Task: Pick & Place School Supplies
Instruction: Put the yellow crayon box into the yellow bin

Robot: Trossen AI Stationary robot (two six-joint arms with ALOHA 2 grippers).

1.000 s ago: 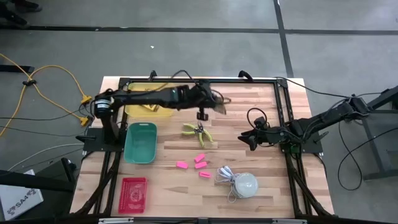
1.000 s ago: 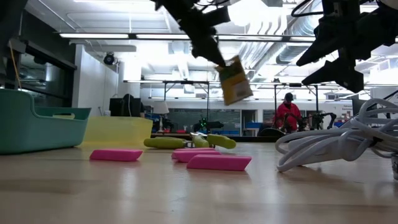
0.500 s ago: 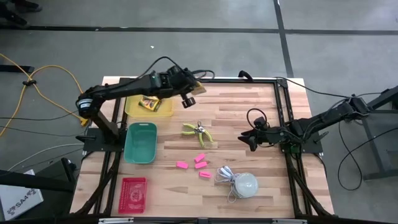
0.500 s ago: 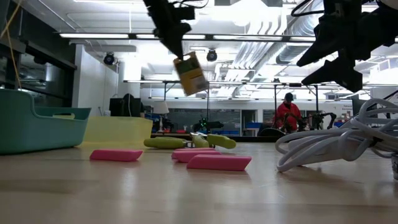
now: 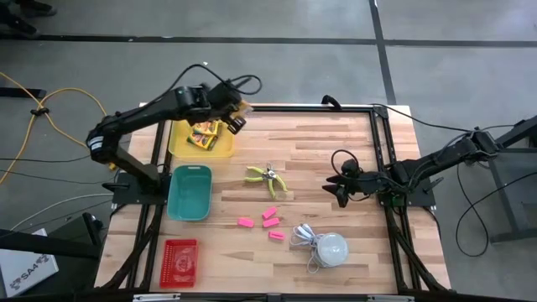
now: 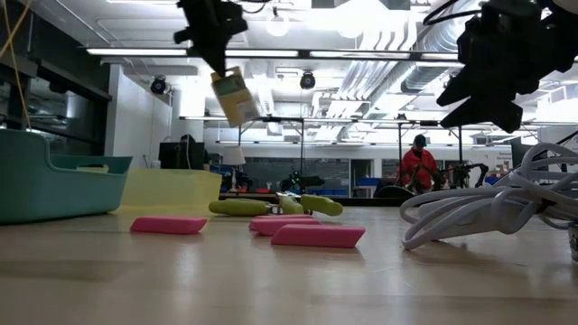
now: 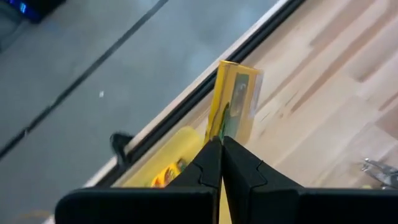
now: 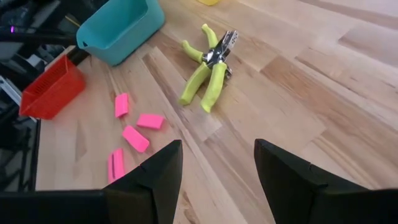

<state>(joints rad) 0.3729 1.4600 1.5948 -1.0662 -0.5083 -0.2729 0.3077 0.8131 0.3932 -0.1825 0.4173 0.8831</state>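
Observation:
My left gripper (image 5: 235,113) is shut on a flat yellow-and-green box (image 6: 233,97), high over the far right corner of the yellow tray (image 5: 220,152). Other yellow-and-green boxes (image 5: 202,134) lie flat in that tray. The lime-handled scissors-like tool (image 5: 267,178) lies flat mid-table. Several pink erasers (image 5: 268,220) lie nearer, also flat. My right gripper (image 5: 340,189) is open, low over the table's right part and pointing toward the tool (image 8: 210,71), touching nothing. My left gripper pinches the box between its two fingers at the box's upper end (image 7: 219,134), coming from above. The box (image 7: 233,102) is lifted clear. It hangs tilted below the fingers (image 6: 215,50), its thin edge in line with the shut fingertips.
A teal bin (image 5: 190,191) stands near the yellow tray, and a red basket (image 5: 179,262) sits at the near left corner. A white dome (image 5: 330,248) with a coiled cord (image 5: 304,236) lies near the right. A black frame (image 5: 382,151) runs along the table's edges.
My left gripper has carried the box from above the middle of the table toward the far left, ending over the yellow tray's far right corner. It stayed shut on the box, which kept hanging tilted. The right arm kept still.

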